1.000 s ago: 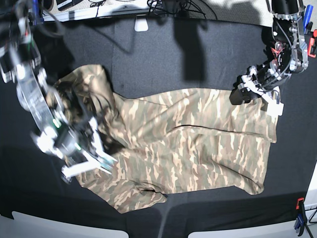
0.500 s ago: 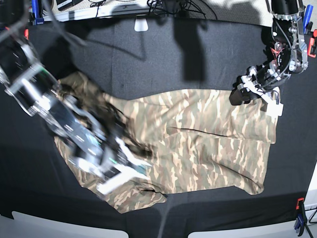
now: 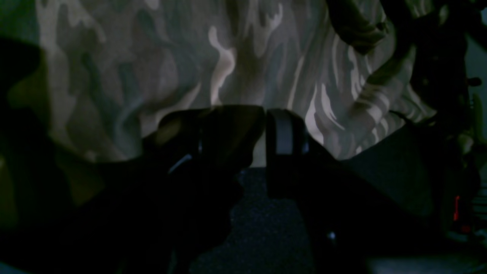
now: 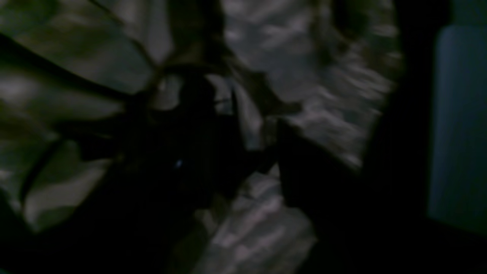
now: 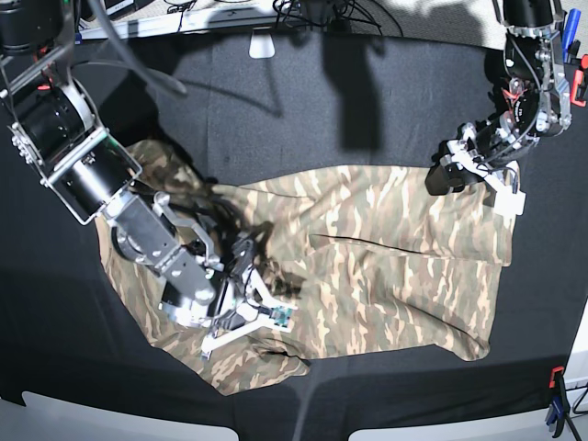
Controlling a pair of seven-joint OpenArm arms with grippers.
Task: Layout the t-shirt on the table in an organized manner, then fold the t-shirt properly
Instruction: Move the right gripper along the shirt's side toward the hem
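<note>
camouflage t-shirt (image 5: 367, 266) lies spread on your black table (image 5: 276, 110) | right gripper (image 5: 246, 317) sits over its lower left part, jaws parted, nothing held | left gripper (image 5: 459, 170) at upper right corner, hanging above the shirt edge

The base view looks straight down on the table (image 5: 367, 101), while both dim wrist views peer close past their pincers onto the t-shirt (image 5: 395, 266), the shared ground.
</note>
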